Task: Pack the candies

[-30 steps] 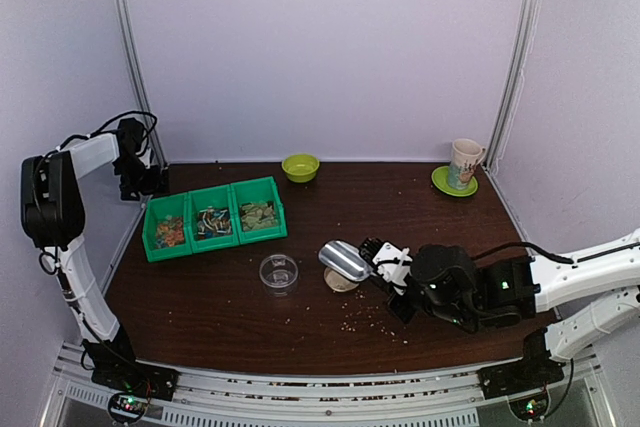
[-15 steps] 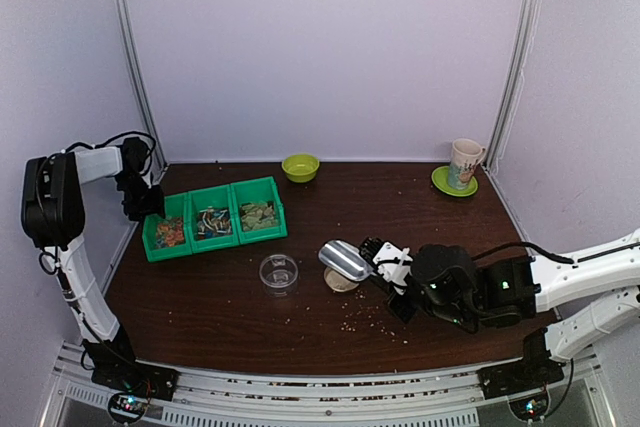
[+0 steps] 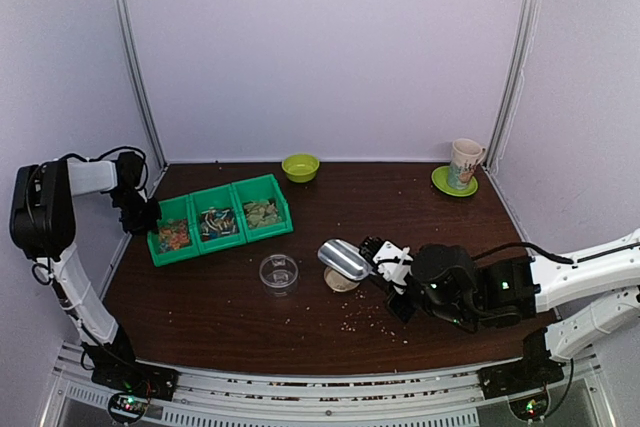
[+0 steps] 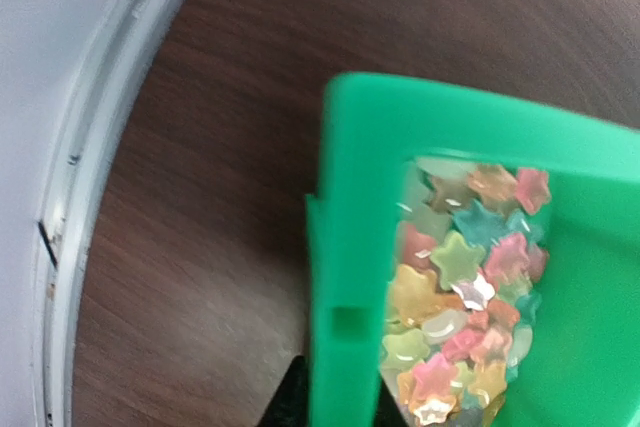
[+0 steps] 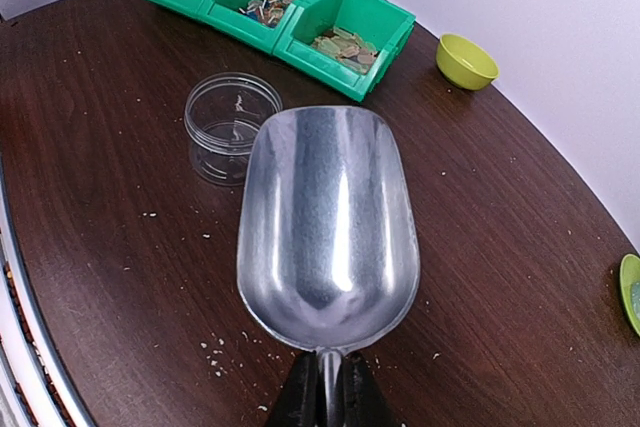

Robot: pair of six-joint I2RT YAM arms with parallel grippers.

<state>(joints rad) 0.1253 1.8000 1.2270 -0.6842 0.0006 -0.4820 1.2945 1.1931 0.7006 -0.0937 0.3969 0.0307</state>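
The candies lie in a green three-compartment bin at the table's left. Star-shaped candies in pink, yellow and green fill its left compartment. The other two compartments hold mixed sweets. My left gripper is shut on the bin's left end wall, one dark finger on either side of it. My right gripper is shut on the handle of an empty metal scoop, held well above the table right of a clear plastic cup. That cup is empty.
A yellow-green bowl sits at the back centre. A mug stands on a green saucer at the back right. A beige round thing lies under the scoop. Pale crumbs dot the table near my right arm.
My left gripper came down from behind the bin to its left end and shut on the wall. The bin shifted slightly right and turned a little. The right arm stayed still.
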